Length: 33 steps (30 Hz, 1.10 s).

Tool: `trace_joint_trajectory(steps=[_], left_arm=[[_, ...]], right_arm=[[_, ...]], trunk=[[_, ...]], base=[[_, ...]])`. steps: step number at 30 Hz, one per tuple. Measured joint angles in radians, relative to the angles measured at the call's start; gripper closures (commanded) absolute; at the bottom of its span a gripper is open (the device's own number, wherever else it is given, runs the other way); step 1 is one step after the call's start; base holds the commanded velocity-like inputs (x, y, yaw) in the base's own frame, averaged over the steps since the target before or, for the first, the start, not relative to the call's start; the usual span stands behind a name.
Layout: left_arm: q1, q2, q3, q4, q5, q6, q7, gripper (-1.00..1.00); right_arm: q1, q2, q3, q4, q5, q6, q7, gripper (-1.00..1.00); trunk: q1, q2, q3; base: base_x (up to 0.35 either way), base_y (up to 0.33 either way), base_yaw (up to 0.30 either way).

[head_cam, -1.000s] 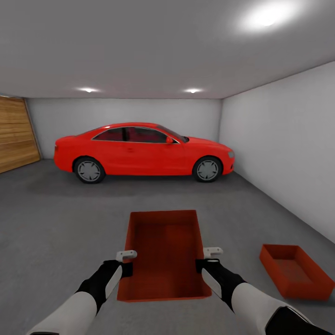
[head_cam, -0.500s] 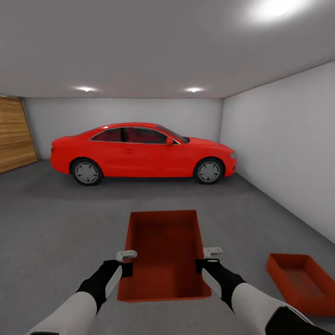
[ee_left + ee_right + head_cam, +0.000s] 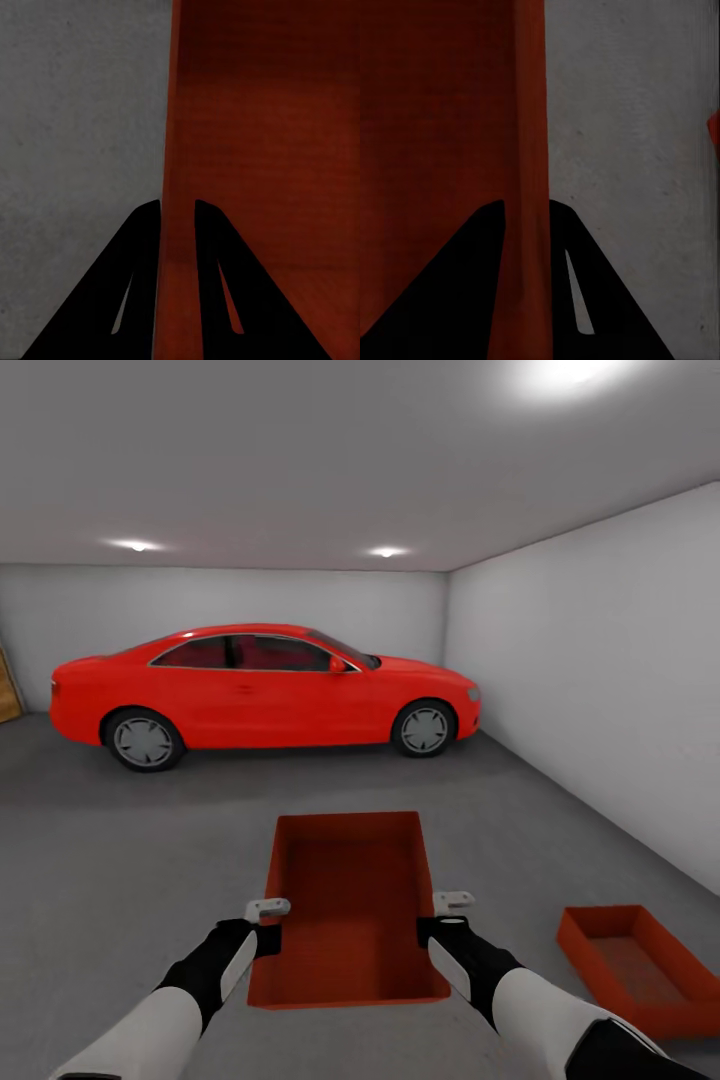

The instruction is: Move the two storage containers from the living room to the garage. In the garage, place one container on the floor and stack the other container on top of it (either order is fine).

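Orange-red and open-topped, the carried container (image 3: 348,905) hangs between both arms above the dark grey concrete floor (image 3: 120,860) of the garage. The left gripper (image 3: 268,932) grips its left wall, and the left wrist view shows the two dark fingers (image 3: 139,270) narrowed on either side of that thin wall (image 3: 177,225). The right gripper (image 3: 432,928) grips the opposite wall; in the right wrist view its fingers (image 3: 472,285) pinch the rim (image 3: 529,187) the same way, one inside the bin and one outside. The second container (image 3: 625,965) sits on the floor to the robot's right, near the white side wall (image 3: 600,690) and well apart from the carried one; a sliver of it (image 3: 714,135) shows in the right wrist view. A red car (image 3: 265,685) stands across the far end of the room, parked along the back wall. No writing, brand or label can be read on the bins, the car or the walls
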Motion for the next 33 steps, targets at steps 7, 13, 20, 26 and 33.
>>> trace_joint_trajectory(steps=[7,13,20,26,33], left_arm=[[0.000,0.000,0.000,0.000,0.000,0.001,0.000,1.00],[0.000,0.000,0.000,0.000,0.000,0.001,0.000,1.00],[0.000,-0.010,0.001,-0.001,0.000,0.001,0.016,1.00],[0.000,-0.011,0.001,0.000,0.001,0.002,0.017,1.00],[0.000,-0.009,0.000,-0.001,0.000,0.004,0.015,1.00]], right_arm=[[0.000,0.000,0.000,0.000,0.000,0.001,0.000,1.00],[0.000,0.000,0.000,0.000,0.000,0.000,0.000,1.00],[0.000,-0.009,-0.001,0.000,0.001,0.000,0.014,1.00],[0.000,-0.010,-0.001,0.000,0.001,0.001,0.015,1.00],[0.000,-0.008,-0.002,0.000,0.001,0.003,0.013,1.00]], trunk=[[0.000,0.000,0.000],[0.000,0.000,0.000],[0.000,0.000,0.000],[0.000,0.000,0.000],[0.000,0.000,0.000]], base=[[0.322,0.082,-0.281],[0.322,0.082,-0.281],[0.322,0.082,-0.138],[0.322,0.082,-0.006],[0.322,0.082,0.000]])
